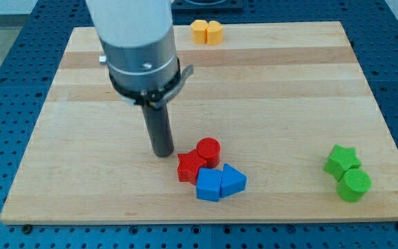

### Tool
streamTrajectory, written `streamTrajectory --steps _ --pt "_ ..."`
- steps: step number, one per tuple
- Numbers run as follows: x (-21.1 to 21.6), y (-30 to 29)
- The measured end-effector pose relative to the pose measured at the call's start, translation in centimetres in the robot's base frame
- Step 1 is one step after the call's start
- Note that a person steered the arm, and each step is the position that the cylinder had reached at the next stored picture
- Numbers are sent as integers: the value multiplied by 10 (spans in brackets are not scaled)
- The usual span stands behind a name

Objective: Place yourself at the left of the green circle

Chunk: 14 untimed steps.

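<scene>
While my tip (163, 153) nears 2 red blocks (199, 160), 2 green blocks (347, 173) sit apart; no gripper shows.

Open tabletop (282, 90) across the frame's middle and right, red-blue cluster (209, 171) blocking lower centre, green circle (354, 185) lower right with bare wood on its left

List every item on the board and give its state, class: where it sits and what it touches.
My tip: on the board, just left of the red star.
Red star: touching red cylinder.
Blue cube: against blue triangle.
Green star: touching green circle.
Two orange blocks: together, top edge.
</scene>
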<state>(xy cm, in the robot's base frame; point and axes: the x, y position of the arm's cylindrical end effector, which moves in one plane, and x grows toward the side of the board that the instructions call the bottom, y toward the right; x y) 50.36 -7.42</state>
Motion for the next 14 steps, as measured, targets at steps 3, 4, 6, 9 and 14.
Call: streamTrajectory --steps 3,4,6,9,14 --pt "-34 93" --pt "-34 118" --pt "-2 133" --pt "34 149" --pt "115 203"
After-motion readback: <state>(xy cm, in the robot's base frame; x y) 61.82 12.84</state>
